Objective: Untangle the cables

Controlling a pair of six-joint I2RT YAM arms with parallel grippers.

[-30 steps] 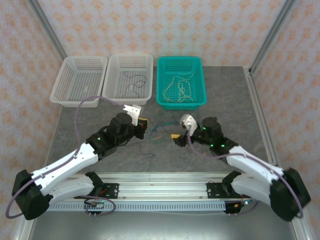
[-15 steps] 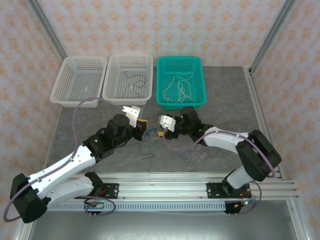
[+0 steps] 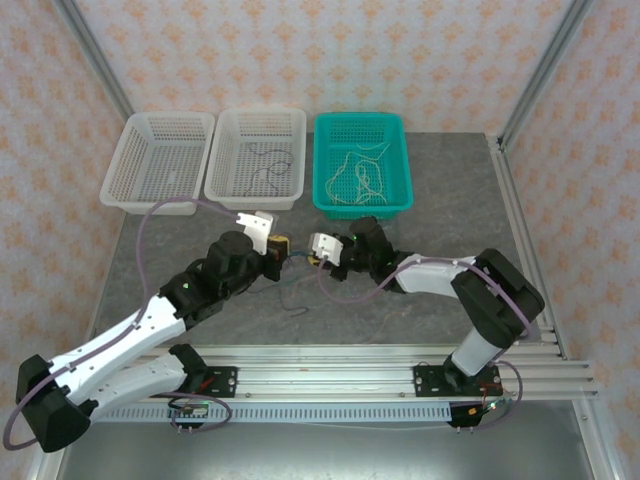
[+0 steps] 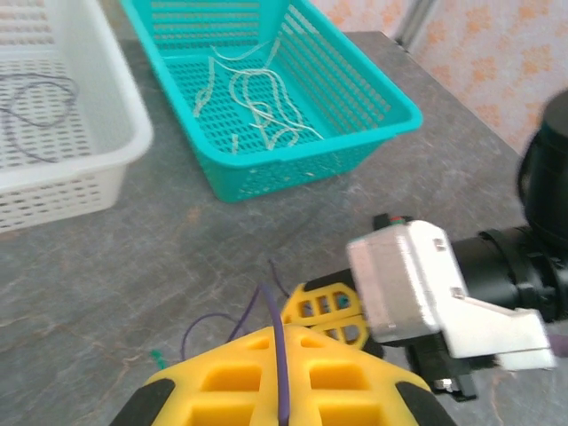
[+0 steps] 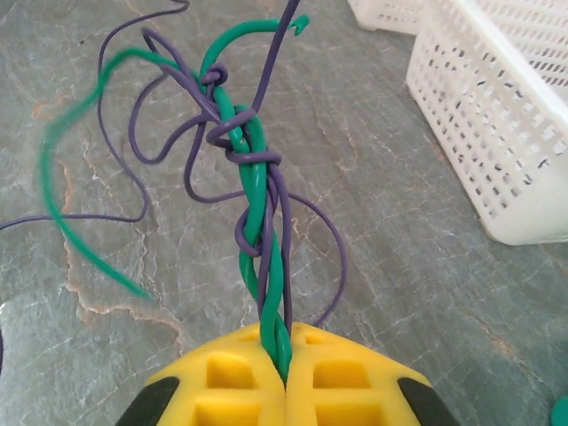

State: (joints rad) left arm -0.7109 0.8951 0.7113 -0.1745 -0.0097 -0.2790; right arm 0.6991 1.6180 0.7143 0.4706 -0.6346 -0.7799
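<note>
Green, purple cables (image 5: 264, 231) twisted together, loose ends splayed

We see the top view lit brightly and evenly from above, with only soft, faint shadows under the arms on the table (image 3: 440, 200) and no glare. In the left wrist view the near yellow fingers (image 4: 222, 390) look soft, and the right arm (image 4: 524, 257) smears toward the edge. In the right wrist view the cables (image 5: 257, 177) are sharp at their twist, while a loose green end (image 5: 67, 169) is blurred.

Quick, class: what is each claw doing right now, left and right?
Left claw: closed, pinching a purple cable.
Right claw: closed on the twisted green and purple cables.
</note>
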